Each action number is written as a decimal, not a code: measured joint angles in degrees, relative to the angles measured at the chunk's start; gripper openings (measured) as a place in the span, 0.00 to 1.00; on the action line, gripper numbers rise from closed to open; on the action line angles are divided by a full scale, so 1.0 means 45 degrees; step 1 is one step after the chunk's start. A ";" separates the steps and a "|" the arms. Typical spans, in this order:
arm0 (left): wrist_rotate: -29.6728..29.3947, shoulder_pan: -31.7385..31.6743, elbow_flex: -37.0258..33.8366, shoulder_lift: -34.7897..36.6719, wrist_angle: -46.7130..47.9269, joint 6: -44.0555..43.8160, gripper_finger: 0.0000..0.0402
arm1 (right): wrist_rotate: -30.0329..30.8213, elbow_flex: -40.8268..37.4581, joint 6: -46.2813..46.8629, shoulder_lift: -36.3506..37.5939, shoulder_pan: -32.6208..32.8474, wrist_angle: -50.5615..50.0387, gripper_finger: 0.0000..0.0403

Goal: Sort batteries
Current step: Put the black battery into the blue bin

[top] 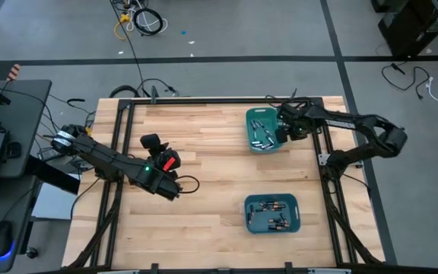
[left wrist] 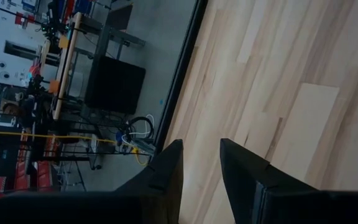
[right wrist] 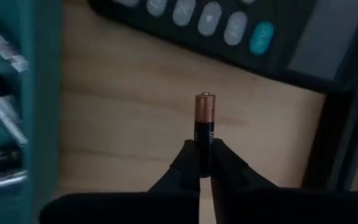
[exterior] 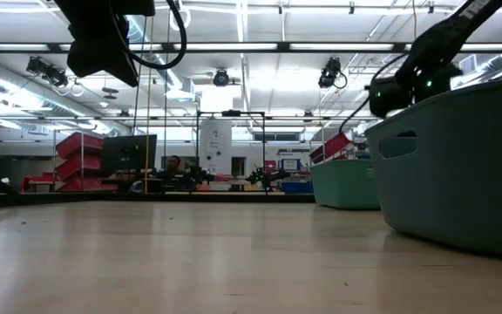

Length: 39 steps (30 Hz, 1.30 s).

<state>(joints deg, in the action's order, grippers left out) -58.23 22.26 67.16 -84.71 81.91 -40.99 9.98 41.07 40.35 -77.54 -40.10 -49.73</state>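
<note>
Long ceiling light strips [exterior: 338, 45] glare white in the low view and light the room evenly and brightly. From above, the wooden counter [top: 211, 160] shows only soft, short shadows under the arms. In the right wrist view the battery [right wrist: 204, 130] is sharp, while the calculator [right wrist: 241, 31] behind and the teal bin [right wrist: 17, 106] blur. The left wrist view's foreground is dark and soft.

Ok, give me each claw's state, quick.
Left claw: open, nothing between its fingers, above bare table.
Right claw: shut on a battery, beside the far teal bin.
</note>
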 joint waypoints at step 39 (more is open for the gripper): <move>-0.0080 0.0000 0.0000 0.0000 -0.0313 0.0029 0.27 | -0.2949 0.0060 0.6103 0.3120 1.6265 0.4772 0.02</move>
<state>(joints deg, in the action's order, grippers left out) -58.59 22.26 67.16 -84.71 80.51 -40.86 -3.29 41.34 67.81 -63.50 33.09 -28.26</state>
